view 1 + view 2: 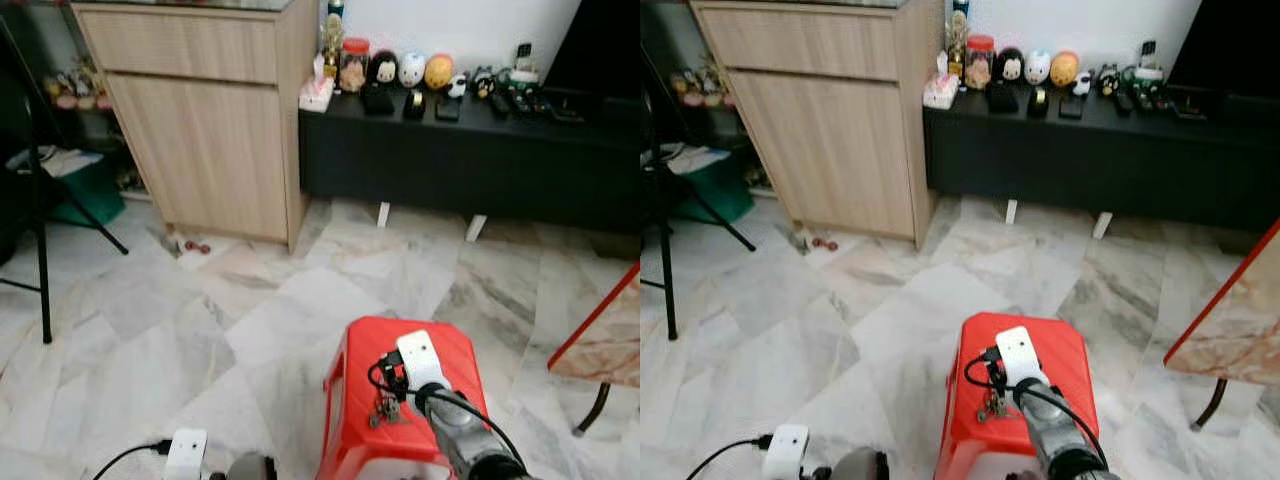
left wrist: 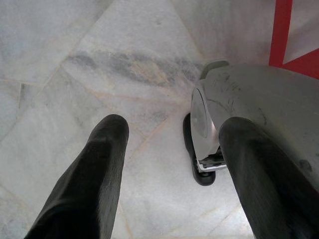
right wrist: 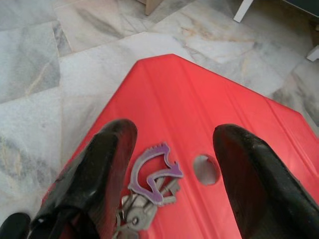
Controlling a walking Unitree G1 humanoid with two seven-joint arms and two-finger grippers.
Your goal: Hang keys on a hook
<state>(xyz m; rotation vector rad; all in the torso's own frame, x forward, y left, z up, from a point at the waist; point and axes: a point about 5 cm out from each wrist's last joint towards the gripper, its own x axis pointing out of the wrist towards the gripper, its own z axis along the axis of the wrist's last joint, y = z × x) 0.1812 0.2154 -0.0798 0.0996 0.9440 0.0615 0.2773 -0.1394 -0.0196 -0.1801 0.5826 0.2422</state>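
the keys (image 3: 149, 191) lie on top of the red stool (image 3: 239, 129), near its front edge and just beside the small round hole (image 3: 206, 169) in the seat. a purple, curved key tag (image 3: 152, 172) sits on the bunch, with the metal keys spread under it. the right gripper (image 3: 172, 164) hangs over the stool with its jaws apart, one black finger on each side of the keys; whether a finger touches them is hard to tell from here. from the head views the right arm reaches forward over the stool's near edge, the keys a small dark cluster beside it.

the left gripper (image 2: 169, 164) is low over the marble floor (image 1: 150, 320) beside the stool, jaws apart and holding nothing. beyond the stool stand a wooden cabinet (image 1: 210, 120) and a low black counter (image 1: 460, 150) carrying small toys (image 1: 400, 72) along its back edge.
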